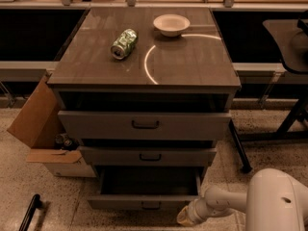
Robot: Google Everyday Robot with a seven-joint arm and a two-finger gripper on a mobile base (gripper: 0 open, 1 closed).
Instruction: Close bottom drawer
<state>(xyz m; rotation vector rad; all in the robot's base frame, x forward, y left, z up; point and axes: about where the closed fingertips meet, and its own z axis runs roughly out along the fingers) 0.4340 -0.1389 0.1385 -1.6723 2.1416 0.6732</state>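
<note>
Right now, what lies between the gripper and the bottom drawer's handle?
Only the bare front panel of the open bottom drawer. The camera view shows the gripper beside its right front corner, with nothing else before the handle.

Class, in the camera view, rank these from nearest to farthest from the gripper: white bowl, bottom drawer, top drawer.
1. Bottom drawer: pulled open, just left of the gripper, which sits low near the floor at right.
2. Top drawer: higher up the cabinet.
3. White bowl: on the cabinet top, toward the back.

Grey-brown bottom drawer (126, 202), cream gripper (185, 217) at its right corner, green can (124, 43), white bowl (171, 24)
</note>
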